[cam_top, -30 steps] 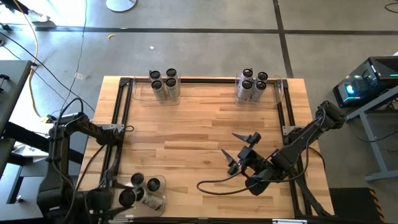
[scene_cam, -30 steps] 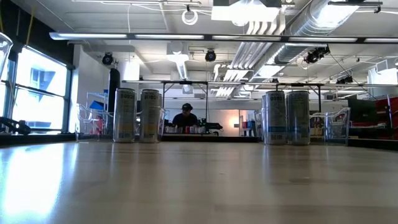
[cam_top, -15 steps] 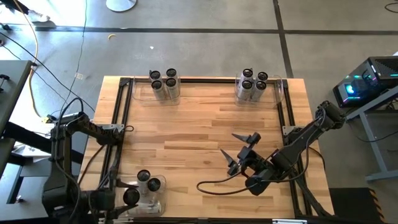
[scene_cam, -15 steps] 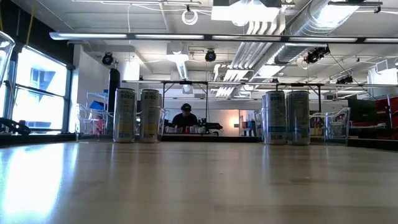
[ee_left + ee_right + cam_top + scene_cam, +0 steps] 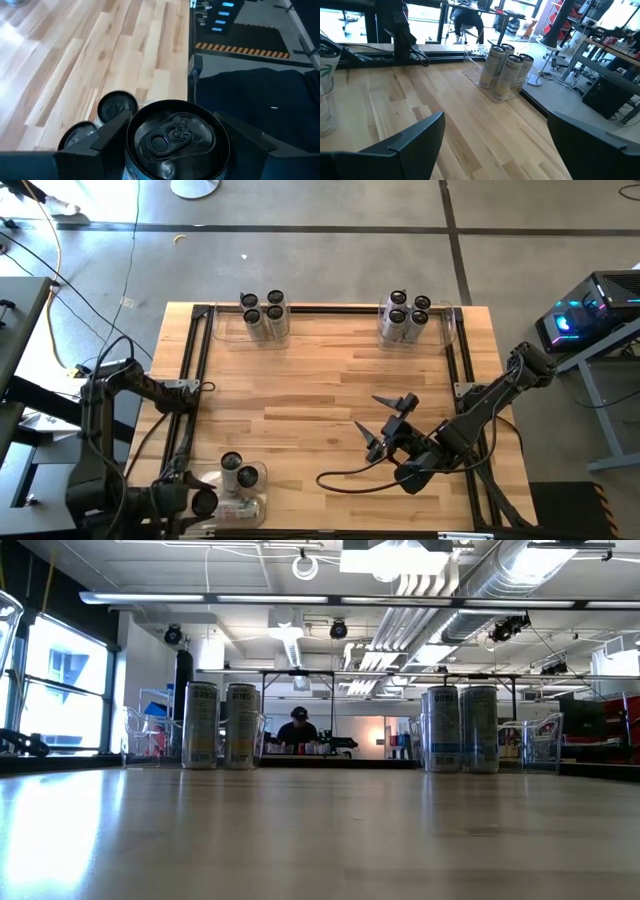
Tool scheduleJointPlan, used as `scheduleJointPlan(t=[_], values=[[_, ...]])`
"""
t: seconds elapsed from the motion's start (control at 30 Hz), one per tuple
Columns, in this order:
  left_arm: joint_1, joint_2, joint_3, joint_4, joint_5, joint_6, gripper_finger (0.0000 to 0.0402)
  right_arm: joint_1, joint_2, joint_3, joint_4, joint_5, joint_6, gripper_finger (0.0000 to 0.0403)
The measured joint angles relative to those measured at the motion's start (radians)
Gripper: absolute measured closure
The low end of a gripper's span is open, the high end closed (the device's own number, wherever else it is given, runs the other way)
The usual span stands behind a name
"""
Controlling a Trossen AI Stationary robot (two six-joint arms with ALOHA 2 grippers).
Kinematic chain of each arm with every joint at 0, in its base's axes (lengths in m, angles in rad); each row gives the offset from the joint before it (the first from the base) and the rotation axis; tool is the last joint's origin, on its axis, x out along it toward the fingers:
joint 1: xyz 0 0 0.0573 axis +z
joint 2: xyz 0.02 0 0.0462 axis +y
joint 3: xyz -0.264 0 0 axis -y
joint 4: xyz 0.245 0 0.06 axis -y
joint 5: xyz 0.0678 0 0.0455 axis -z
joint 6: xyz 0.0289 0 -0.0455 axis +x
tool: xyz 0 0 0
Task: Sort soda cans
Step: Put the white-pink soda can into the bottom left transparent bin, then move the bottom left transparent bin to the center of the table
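High view showed us a wooden desk (image 5: 330, 390) with soda cans in three clusters: four in a clear bin at the far left (image 5: 264, 317), four in a clear bin at the far right (image 5: 405, 318), and a near-left bin (image 5: 235, 495) with two cans standing in it. We judged the two far groups to be sorted, so the work was well past its middle, with the near-left bin's cans left to move. Our left hand (image 5: 175, 150) sat at the near-left corner beside that bin, its fingers clamped on either side of one can (image 5: 175, 137), whose dark top with pull-tab filled the left wrist view; two more tops (image 5: 116, 106) showed just beyond it. That can was lifted well clear of the desk. Our right hand (image 5: 385, 425) waited over bare desk at near right, well apart from every can, its fingers spread wide and holding nothing; its wrist view looked across the desk to a far bin of cans (image 5: 506, 72). Low view showed both far groups upright (image 5: 220, 725) at the desk's back edge, a person seated in the room beyond. By our judgement, three cans remained to place.
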Motion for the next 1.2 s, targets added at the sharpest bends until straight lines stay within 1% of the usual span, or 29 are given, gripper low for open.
scheduleJointPlan(t=[0.1, 0.37, 0.63, 0.83, 0.93, 1.03, 1.2], values=[[-0.013, 0.000, -0.051, -0.014, -0.024, -0.070, 0.0160, 0.000, 0.000, 0.000, -0.001, -0.013, 0.000, 0.0055], [-0.025, 0.000, -0.241, -0.046, -0.022, -0.277, 0.0160, 0.000, 0.000, 0.000, -0.008, -0.019, 0.000, 0.0055], [-0.027, 0.000, -0.372, -0.029, -0.029, -0.361, 0.0160, 0.000, 0.000, 0.000, -0.001, -0.019, 0.000, 0.0055], [-0.028, 0.000, -0.431, -0.017, -0.018, -0.422, 0.0158, 0.000, 0.000, 0.000, 0.000, -0.019, 0.003, 0.0055], [-0.027, 0.000, -0.454, -0.016, 0.011, -0.465, 0.0123, 0.000, 0.000, 0.000, 0.000, -0.020, 0.003, 0.0055], [-0.027, 0.000, -0.467, -0.014, 0.018, -0.492, 0.0090, 0.000, 0.000, 0.000, 0.000, -0.020, 0.007, 0.0055], [-0.027, -0.003, -0.470, -0.011, 0.023, -0.494, 0.0078, 0.000, 0.000, 0.000, 0.000, -0.021, 0.008, 0.0055]])
